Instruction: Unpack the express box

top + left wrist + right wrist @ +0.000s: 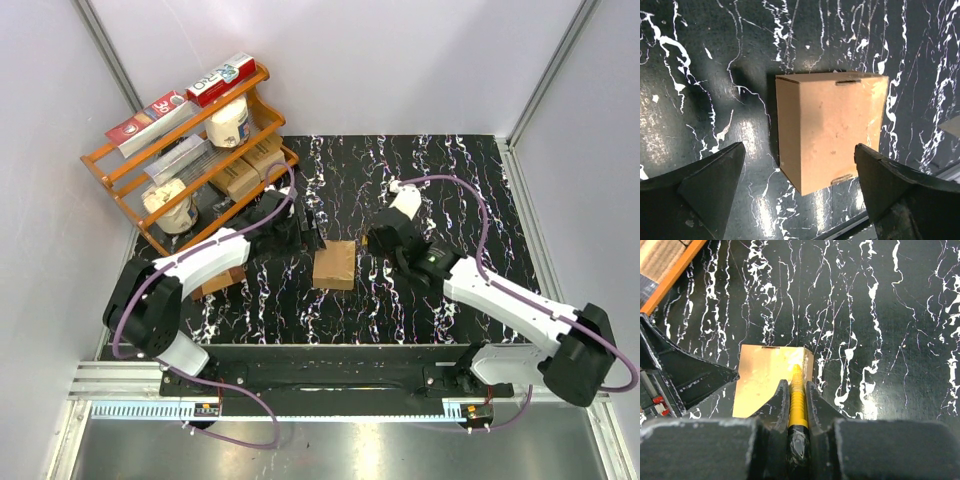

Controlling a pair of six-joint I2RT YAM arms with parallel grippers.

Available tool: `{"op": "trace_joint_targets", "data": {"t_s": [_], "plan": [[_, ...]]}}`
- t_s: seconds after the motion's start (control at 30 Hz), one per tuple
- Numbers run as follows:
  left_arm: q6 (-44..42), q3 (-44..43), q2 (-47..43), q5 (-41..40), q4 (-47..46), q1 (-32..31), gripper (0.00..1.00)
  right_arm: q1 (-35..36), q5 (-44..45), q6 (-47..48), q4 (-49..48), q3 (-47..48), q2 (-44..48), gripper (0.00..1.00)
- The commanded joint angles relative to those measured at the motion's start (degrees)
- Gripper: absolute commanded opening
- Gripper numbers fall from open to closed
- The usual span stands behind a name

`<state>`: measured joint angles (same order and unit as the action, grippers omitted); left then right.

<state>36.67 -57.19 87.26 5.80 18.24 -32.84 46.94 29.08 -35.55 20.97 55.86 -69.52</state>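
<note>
Top view: the box (334, 265) sits on the black, white-veined table (430, 160) at centre frame, flaps closed, between the two arms. The left gripper (305, 232) is just upper left of it and the right gripper (378, 240) just upper right; neither touches it. An orange rack (190, 150) holding cartons and tubs stands in the upper left corner, and a darker box (220, 280) lies beside the left arm at lower left. Left wrist view: the box fills centre frame, its slotted top panel facing the camera. The left gripper's fingers (705, 190) are spread wide at lower left and lower right, with nothing held and clear table on both sides of the box. Right wrist view: the right gripper (796, 386) is clamped on a yellow tool (797, 405) at bottom centre. The tip points at the right edge of the box (767, 380); contact cannot be told. A left finger shows at left centre, and the rack's edge at upper left.
</note>
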Motion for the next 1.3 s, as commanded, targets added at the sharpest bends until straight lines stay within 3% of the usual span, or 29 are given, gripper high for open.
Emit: {"op": "trace_joint_targets", "data": {"t_s": [0.0, 0.67, 1.27], "plan": [[6.57, 1.73, 2.38, 8.08, -5.58, 2.34, 0.94, 1.4, 6.07, -1.63, -4.18, 2.15, -3.6, 0.0], [7.28, 2.43, 5.2, 14.76, -5.76, 2.43, 0.93, 7.03, 17.23, -5.58, 0.91, 8.83, -13.98, 0.0], [5.08, 1.29, 5.9, 13.45, -4.09, 2.78, 0.92, 7.03, 17.32, -7.96, 3.64, 10.06, -17.76, 0.0]]}}
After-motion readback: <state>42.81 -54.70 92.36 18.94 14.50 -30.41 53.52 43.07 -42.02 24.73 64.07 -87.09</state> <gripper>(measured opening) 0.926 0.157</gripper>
